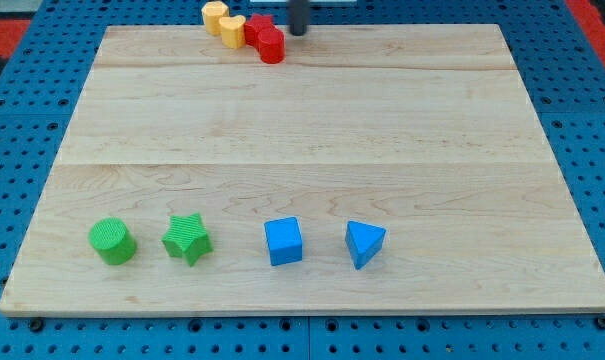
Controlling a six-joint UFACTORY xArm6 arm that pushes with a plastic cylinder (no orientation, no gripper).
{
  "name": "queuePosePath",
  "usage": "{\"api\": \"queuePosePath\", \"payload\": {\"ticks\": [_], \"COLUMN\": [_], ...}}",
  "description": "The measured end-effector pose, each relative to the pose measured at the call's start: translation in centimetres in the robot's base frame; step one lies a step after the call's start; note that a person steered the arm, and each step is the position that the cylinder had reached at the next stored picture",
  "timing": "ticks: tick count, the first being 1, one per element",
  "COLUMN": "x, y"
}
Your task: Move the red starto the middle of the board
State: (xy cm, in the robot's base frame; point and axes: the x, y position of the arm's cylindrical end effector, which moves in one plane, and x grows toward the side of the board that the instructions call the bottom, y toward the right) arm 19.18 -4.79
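Observation:
Two red blocks touch at the view's top edge of the wooden board (302,150). The upper one (257,24) looks like the red star. The lower one (271,46) looks like a red cylinder. My tip (299,34) stands just to the right of the red star, close beside it; I cannot tell whether it touches. The rod runs up out of the view's top.
Two yellow blocks (215,14) (232,30) sit just left of the red ones, touching them. Near the view's bottom stand a green cylinder (112,241), a green star (187,238), a blue cube (283,241) and a blue triangle (364,243) in a row.

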Motion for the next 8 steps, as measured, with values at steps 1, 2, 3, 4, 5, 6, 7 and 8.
{"api": "queuePosePath", "payload": {"ticks": [1,2,3,4,5,6,7,8], "x": [0.1,1.8,3.3,2.0,0.0,0.0,0.0,0.1], "y": [-4.7,-12.6,-15.7,-13.8,-12.3,-13.5,-23.2,-25.6]}}
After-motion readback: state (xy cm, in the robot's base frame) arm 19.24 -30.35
